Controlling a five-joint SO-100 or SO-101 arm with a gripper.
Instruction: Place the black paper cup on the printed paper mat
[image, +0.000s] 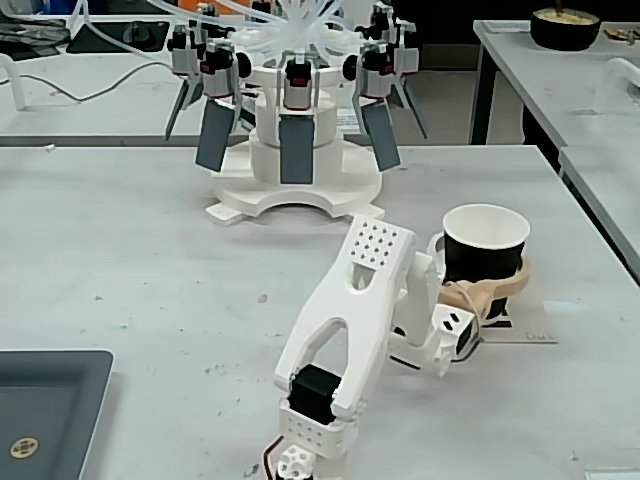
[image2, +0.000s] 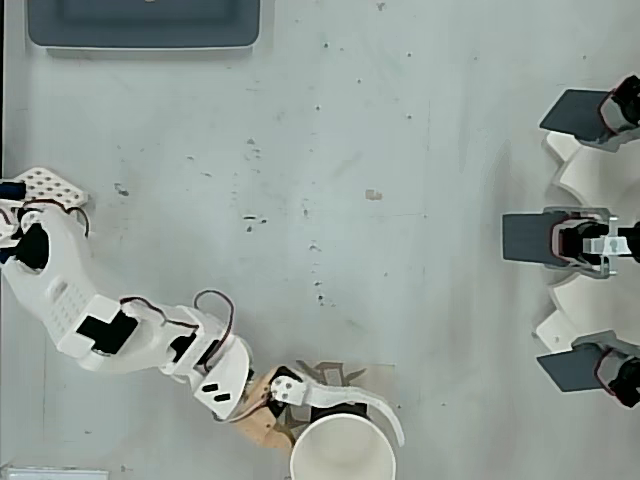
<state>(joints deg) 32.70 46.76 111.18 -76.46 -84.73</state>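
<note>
Black paper cup (image: 485, 255) stands upright on the right part of the pale counter (image: 130, 260) in the fixed view, its white inside and rim showing, with the hand (image: 500, 288) closed around its lower wall: a tan finger (image: 490, 290) curves across the front. Under the cup a sliver of the printed paper mat (image: 520, 335) shows, mostly hidden by the white arm (image: 350, 320). Behind them, well apart, sits a large white fixture (image: 295, 130) with grey paddles; a dark grey tray (image: 45, 410) lies at the lower left, and a low black bowl (image: 565, 27) rests on another table at the top right. In the overhead view the cup (image2: 343, 450) sits at the bottom edge, a white finger (image2: 365, 405) hugging its rim, the mat's corner (image2: 378, 375) just beside; the tray (image2: 145, 25) lies far off at the top left and the fixture (image2: 585, 240) at the right edge
</note>
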